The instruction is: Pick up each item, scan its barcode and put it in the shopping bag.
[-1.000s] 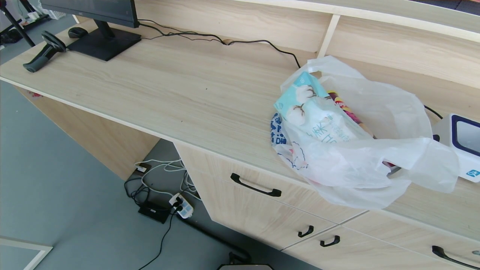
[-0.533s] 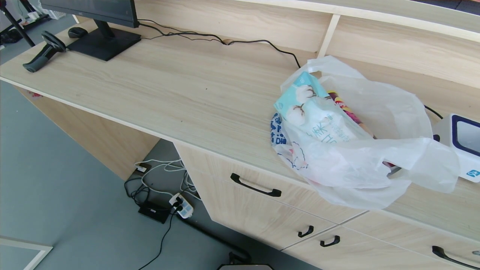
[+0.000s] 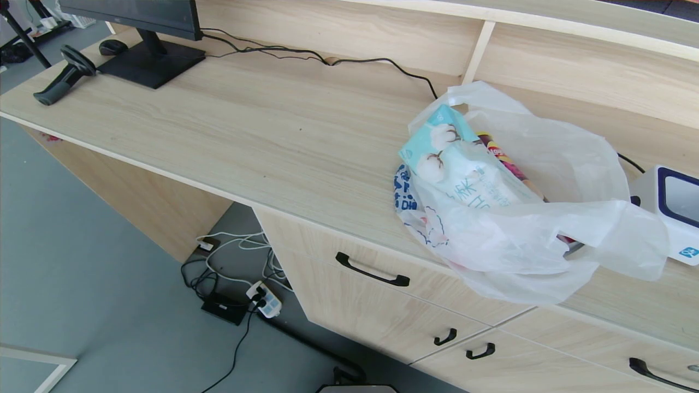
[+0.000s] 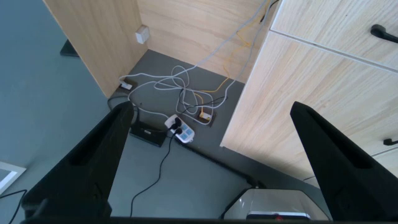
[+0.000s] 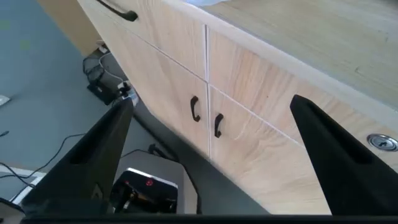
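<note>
The white plastic shopping bag [image 3: 546, 229] lies slumped on the wooden counter [image 3: 246, 125] at the right of the head view, its mouth gaping toward the upper left. Inside it sits a pale blue tissue pack [image 3: 453, 158] with cotton bolls printed on it. A reddish tube-shaped item [image 3: 505, 158] is tucked just behind it. A white device with a dark screen [image 3: 674, 207] stands just beside the bag at the right edge. In the upper left corner a handheld scanner [image 3: 63, 76] lies on the counter, near a monitor stand [image 3: 150, 63] and a mouse [image 3: 113, 47]. The left gripper [image 4: 211, 104] hangs over the floor by the cabinet, above a power strip [image 4: 180, 129] and tangled cables, its fingers spread wide with nothing between them. The right gripper [image 5: 211, 99] is just as wide and empty, facing the drawer fronts [image 5: 249, 93] below the counter's edge.
</note>
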Robot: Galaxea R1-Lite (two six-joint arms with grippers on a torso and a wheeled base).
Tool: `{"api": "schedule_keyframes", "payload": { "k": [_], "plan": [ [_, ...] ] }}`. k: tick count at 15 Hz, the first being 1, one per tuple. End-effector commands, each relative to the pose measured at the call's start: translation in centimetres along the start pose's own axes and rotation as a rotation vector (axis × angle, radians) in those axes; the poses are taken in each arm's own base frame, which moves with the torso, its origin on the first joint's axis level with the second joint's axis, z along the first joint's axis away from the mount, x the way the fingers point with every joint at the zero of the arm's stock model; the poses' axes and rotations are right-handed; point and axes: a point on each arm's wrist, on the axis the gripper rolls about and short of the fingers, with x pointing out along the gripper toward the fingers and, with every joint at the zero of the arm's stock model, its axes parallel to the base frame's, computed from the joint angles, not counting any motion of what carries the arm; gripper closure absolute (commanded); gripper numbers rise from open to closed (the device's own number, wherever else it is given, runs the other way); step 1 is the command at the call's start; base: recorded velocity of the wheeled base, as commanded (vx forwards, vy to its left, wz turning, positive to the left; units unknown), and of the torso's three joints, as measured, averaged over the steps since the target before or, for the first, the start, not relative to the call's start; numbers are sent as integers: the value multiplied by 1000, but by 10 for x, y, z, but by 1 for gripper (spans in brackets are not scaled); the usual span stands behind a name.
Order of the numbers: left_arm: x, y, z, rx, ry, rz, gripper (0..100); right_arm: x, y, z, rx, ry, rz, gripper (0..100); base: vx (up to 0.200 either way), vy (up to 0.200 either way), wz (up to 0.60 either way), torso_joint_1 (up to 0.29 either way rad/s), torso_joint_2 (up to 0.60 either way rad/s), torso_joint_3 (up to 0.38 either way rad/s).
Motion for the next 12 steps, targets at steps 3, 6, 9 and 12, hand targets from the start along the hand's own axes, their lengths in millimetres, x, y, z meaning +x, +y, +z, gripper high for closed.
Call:
{"api": "schedule_keyframes", "payload": {
  "k": [3, 6, 9, 12],
  "plan": [
    [0, 0, 0, 0, 2, -1, 0, -1, -6, 3, 5, -20, -254, 0, 0, 0, 0, 0, 0, 0],
    [0, 0, 0, 0, 2, 0, 0, -1, -6, -1, -62, 34, -289, 0, 0, 0, 0, 0, 0, 0],
    [0, 0, 0, -2, 0, 1, 0, -1, -7, -2, -27, 41, -318, 0, 0, 0, 0, 0, 0, 0],
    [0, 0, 0, 0, 2, -1, 0, -1, -7, -2, -4, 41, -298, 0, 0, 0, 0, 0, 0, 0]
  ]
}}
